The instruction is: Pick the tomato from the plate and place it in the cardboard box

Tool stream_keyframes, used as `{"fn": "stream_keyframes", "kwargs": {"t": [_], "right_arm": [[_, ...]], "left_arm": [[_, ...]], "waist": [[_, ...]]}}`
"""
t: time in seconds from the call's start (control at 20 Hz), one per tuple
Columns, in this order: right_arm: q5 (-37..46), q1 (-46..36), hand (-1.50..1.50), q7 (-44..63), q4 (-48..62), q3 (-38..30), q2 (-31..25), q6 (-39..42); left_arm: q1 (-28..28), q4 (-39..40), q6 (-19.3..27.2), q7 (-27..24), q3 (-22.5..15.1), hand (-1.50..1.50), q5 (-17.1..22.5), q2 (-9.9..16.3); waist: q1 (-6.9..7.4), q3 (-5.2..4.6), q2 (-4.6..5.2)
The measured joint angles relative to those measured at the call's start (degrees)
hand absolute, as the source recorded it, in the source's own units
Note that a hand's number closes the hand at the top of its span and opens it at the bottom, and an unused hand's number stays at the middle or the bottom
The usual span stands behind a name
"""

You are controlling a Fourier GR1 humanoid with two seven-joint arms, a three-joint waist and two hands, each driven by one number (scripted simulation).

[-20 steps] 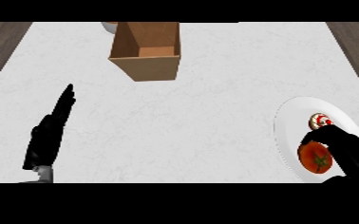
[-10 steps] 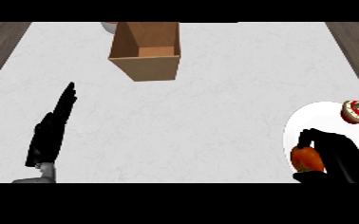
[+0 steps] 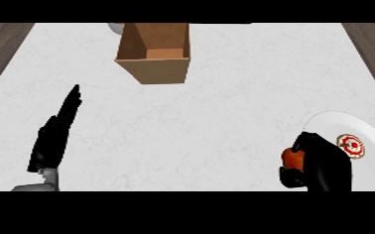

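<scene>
My left hand (image 3: 53, 141) shows at the lower left of the head view, low over the white counter (image 3: 219, 114). Its fingers are straight and point up toward the far side. It holds nothing and touches nothing that I can see. A bit of my grey left forearm (image 3: 40, 182) shows under it at the view's lower edge.

Farther right and at the far side of the counter stands the cardboard box (image 3: 155, 52). It is open at the top, and I look down onto its bare brown floor. It is well apart from both of my hands. Just behind its far left corner a small pale round thing (image 3: 116, 28) shows; I cannot tell what it is.

At the lower right, my right hand (image 3: 319, 163) is curled round the tomato (image 3: 293, 159). Only the tomato's red-orange left side shows past my black fingers. The tomato sits at the left edge of the white plate (image 3: 333, 121), and I cannot tell whether it touches the plate or is above it. Just right of my hand, on the plate, lies a small round red and white thing (image 3: 351, 145).
</scene>
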Motion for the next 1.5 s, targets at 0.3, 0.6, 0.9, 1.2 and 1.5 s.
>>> {"fn": "stream_keyframes", "kwargs": {"t": [0.3, 0.6, 0.9, 1.2, 1.5], "right_arm": [[2.76, -9.85, 1.5, 21.12, -4.7, 16.36, 1.12, 0.56], [1.2, -25.28, 1.5, 26.49, -5.17, 25.89, 1.19, -2.93], [-5.38, -42.85, 1.5, 28.99, 2.16, 25.74, 1.07, -5.19], [-12.42, -57.58, 1.5, 29.0, 14.72, 20.04, 1.05, -7.47], [-18.55, -68.15, 1.5, 27.92, 30.09, 14.81, 1.09, -10.67]], "left_arm": [[-0.11, -0.18, 0.53, 0.09, -0.62, 0.0, -0.59, -0.83], [-1.53, 0.79, 0.8, 0.11, -1.23, 0.0, -1.19, -1.57], [-1.92, 0.55, 0.03, 0.37, -0.69, 0.0, -0.85, -0.99], [-3.02, 1.05, -0.08, 0.62, -1.22, 0.0, -1.35, -1.42], [-3.17, 1.37, -0.53, 0.13, -1.22, 0.0, -1.31, -1.38]], "waist": [[0.86, 0.37, 0.05], [1.43, 0.46, 0.2], [1.9, 0.48, 0.35], [2.25, 0.48, 0.53], [3.1, 0.46, 0.8]]}}
